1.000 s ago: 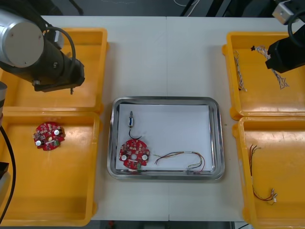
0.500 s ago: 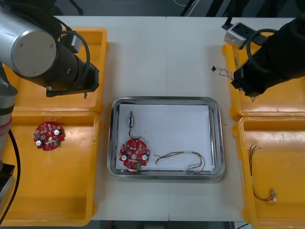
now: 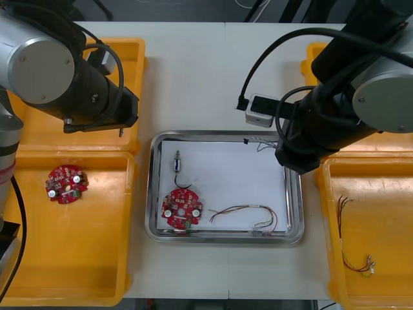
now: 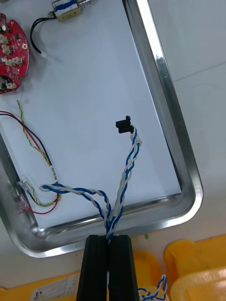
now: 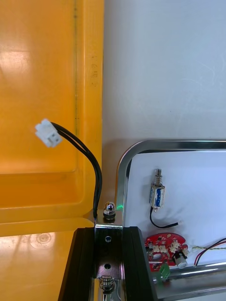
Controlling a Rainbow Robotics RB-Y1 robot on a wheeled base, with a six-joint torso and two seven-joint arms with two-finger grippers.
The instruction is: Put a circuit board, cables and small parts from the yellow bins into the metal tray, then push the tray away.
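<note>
Front view: the right gripper (image 3: pixel 284 154) hangs over the far right corner of the tray (image 3: pixel 222 134), the left gripper (image 3: pixel 103 123) over a left bin (image 3: pixel 132 64). Right wrist view: its fingers (image 4: pixel 96 263) are clamped on a blue-white cable (image 4: pixel 126 174) hanging over the tray. Left wrist view: fingers clamped on a metal part (image 5: pixel 108 221) with a black cable (image 5: pixel 89 160).

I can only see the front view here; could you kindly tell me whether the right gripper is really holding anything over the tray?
Observer: Yes. The right gripper has its fingers shut on the twisted blue and white cable, whose black plug dangles over the white inside of the metal tray.
Operator: Thank you. And what does the left one carry?
Observer: The left gripper is shut on a small metal part; its black cable arches up to a white plug.
</note>
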